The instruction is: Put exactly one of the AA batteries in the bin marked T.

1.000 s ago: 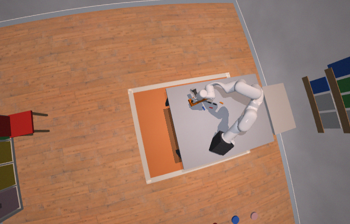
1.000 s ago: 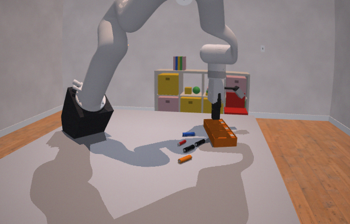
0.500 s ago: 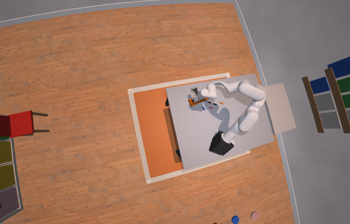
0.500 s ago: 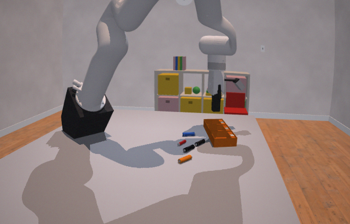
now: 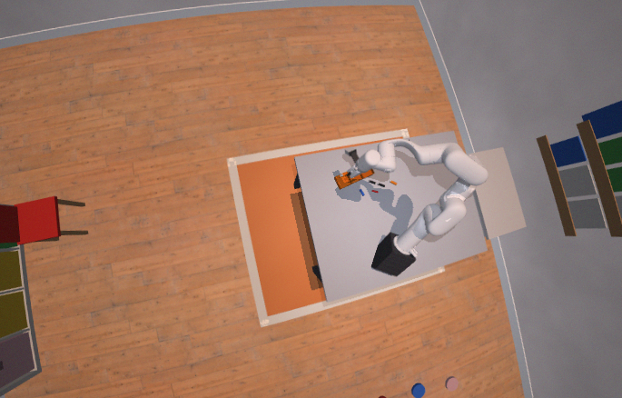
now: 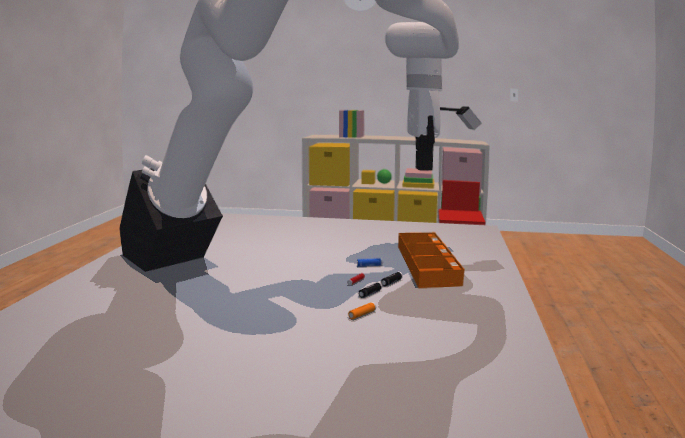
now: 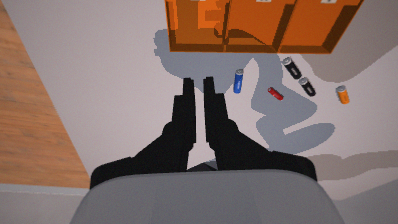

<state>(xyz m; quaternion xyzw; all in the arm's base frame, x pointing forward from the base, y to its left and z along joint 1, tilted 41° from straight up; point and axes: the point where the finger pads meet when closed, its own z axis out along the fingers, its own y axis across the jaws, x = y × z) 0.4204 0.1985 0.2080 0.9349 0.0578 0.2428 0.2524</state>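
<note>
An orange bin row (image 6: pixel 440 278) (image 7: pixel 225 48) (image 5: pixel 342 182) with three compartments stands on the grey table (image 6: pixel 225 353); its labels are too small or cut off to read. Beside it on the table lie a blue battery (image 6: pixel 368 262) (image 7: pixel 239 81), a small red battery (image 6: pixel 355 279) (image 7: pixel 275 93), two black batteries (image 6: pixel 370 290) (image 6: pixel 391 279) (image 7: pixel 291 67) (image 7: pixel 307 86) and an orange battery (image 6: pixel 361 311) (image 7: pixel 342 94). My gripper (image 6: pixel 424 163) (image 7: pixel 199 91) is slightly open with nothing between its fingers. It hangs high above the table, over the far end of the bin row.
The arm's black base (image 6: pixel 168 228) stands at the left of the table. The table's right edge runs close to the bin row, with wooden floor (image 6: pixel 606 304) beyond. A shelf with coloured boxes (image 6: pixel 393 179) stands against the back wall.
</note>
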